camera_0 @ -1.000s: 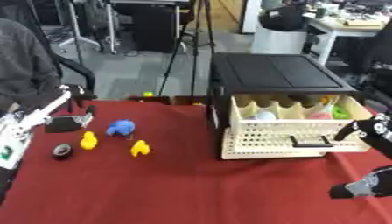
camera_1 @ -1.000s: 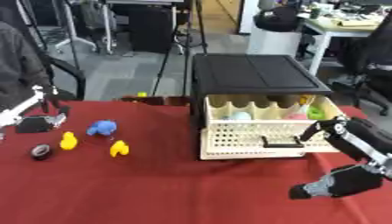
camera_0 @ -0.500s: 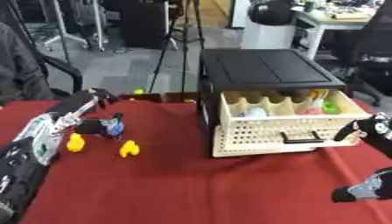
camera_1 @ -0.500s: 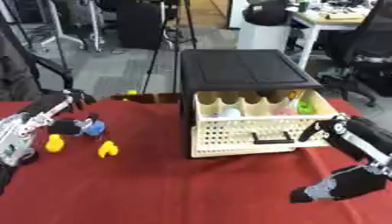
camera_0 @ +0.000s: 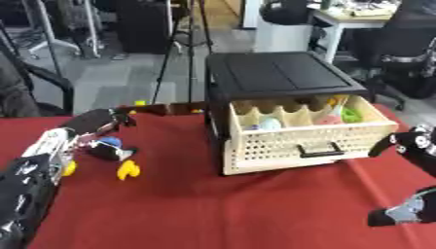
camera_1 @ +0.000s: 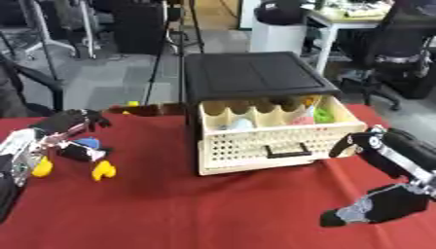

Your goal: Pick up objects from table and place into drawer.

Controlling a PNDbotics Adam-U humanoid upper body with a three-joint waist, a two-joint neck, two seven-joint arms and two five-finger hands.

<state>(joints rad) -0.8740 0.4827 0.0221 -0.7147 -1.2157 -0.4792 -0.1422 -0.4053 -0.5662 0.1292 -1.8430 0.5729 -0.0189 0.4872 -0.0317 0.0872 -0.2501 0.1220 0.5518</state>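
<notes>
Nearest my viewpoint, at the lower right of the red desk [camera_1: 213, 209], my right hand [camera_1: 374, 210] is held above the cloth with its dark fingers lying fairly straight, grasping nothing. Its upper finger reaches in from the right edge, ending just beside the drawer's front corner.

At the left edge, my left arm runs up from the lower corner. My left hand [camera_0: 95, 122] sits over the small objects there, its fingers bent downward; I cannot tell whether they close on anything.

Just beside that hand lies a blue object [camera_0: 109, 142], with the hand's dark lower finger touching or nearly touching it. A yellow object [camera_0: 128, 169] lies near them toward me, and a second yellow object [camera_1: 41, 167] shows close against my left forearm. All three are on the desk, outside the drawer.

Further back, right of centre, stands a black cabinet [camera_0: 277, 73]. Its cream perforated drawer [camera_0: 302, 141] is pulled open toward me, a dark handle [camera_0: 316, 151] on its front. Within the drawer's compartments are a pale blue item [camera_0: 269, 123], a pink item [camera_0: 328, 119] and a green item [camera_0: 350, 115].
</notes>
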